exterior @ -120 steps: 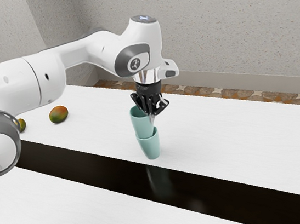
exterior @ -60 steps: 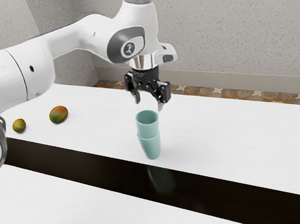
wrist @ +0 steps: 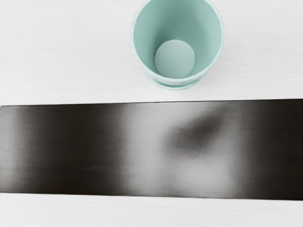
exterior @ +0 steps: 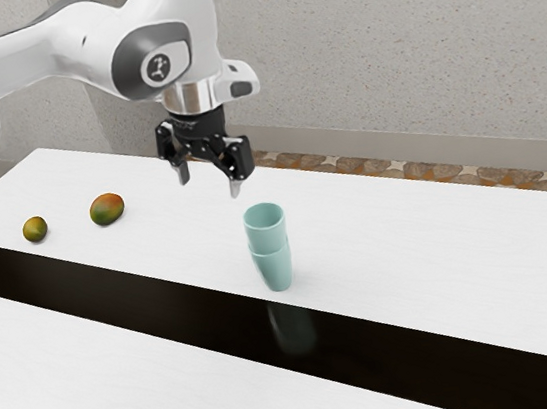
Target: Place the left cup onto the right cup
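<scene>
Two mint-green cups stand nested on the white table: the upper cup (exterior: 265, 224) sits upright inside the lower cup (exterior: 275, 268). My gripper (exterior: 208, 176) hangs open and empty in the air, above the stack and toward the exterior view's left of it. From the wrist view I look straight down into the upper cup (wrist: 177, 42), with the lower cup's rim (wrist: 171, 84) peeking out beneath it.
A glossy black strip (exterior: 166, 304) crosses the table just in front of the cups. Two small mango-like fruits (exterior: 106, 208) (exterior: 35, 229) lie at the exterior view's left. A wall with a patterned base runs behind the table.
My gripper released the upper cup, which settled upright in the lower one. The hand then rose and moved toward the exterior view's left, away from the stack.
</scene>
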Controlling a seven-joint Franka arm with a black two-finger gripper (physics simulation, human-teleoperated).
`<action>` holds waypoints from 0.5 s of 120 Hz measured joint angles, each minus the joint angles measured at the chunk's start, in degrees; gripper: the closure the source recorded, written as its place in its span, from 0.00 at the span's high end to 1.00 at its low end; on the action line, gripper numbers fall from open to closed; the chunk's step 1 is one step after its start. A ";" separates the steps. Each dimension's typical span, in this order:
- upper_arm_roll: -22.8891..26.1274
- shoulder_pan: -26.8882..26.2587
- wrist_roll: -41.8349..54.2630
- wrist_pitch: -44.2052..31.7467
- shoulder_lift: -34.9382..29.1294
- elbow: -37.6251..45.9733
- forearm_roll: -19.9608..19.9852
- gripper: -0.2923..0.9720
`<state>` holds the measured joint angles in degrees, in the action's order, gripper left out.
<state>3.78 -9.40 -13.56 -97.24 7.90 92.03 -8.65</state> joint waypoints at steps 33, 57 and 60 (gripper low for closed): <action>-6.31 -2.93 2.86 1.88 -5.85 2.92 2.65 0.77; -7.51 -2.71 5.38 2.51 -7.12 3.07 3.59 0.77; -7.52 -2.55 5.68 2.48 -7.20 3.08 3.66 0.77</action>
<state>-3.75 -11.95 -7.89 -94.76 0.71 95.10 -4.99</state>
